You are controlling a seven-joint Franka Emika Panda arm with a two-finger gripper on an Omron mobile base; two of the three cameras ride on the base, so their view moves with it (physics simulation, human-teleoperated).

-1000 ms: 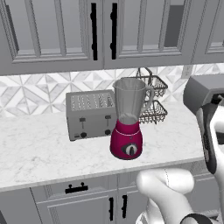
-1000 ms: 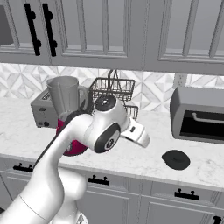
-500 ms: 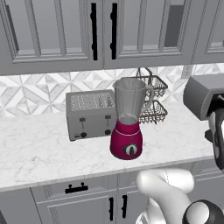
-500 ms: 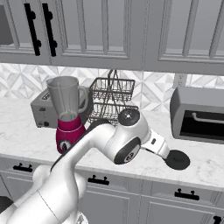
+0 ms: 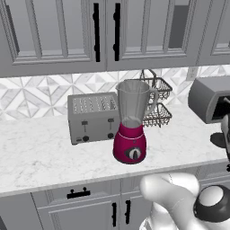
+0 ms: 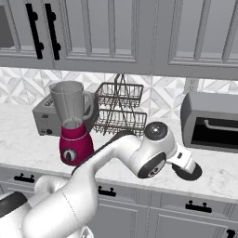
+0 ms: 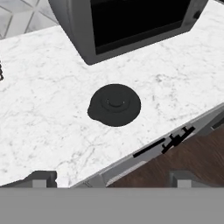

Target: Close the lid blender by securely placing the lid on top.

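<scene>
Black round lid [image 7: 114,104] sits on the white marble counter [image 7: 52,113], wide-open gripper [image 7: 109,178] hovering above; next it drops and grabs it for the magenta-based blender [image 6: 73,123].

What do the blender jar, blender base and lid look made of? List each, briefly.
Blender jar: clear greyish glass or plastic; the backsplash shows through it.
Blender base: glossy magenta plastic, judging by its smooth sheen.
Lid: matte black plastic or rubber, no highlights.

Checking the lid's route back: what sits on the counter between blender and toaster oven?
In the right base view, a two-tier wire rack stands between blender and toaster oven.
</scene>
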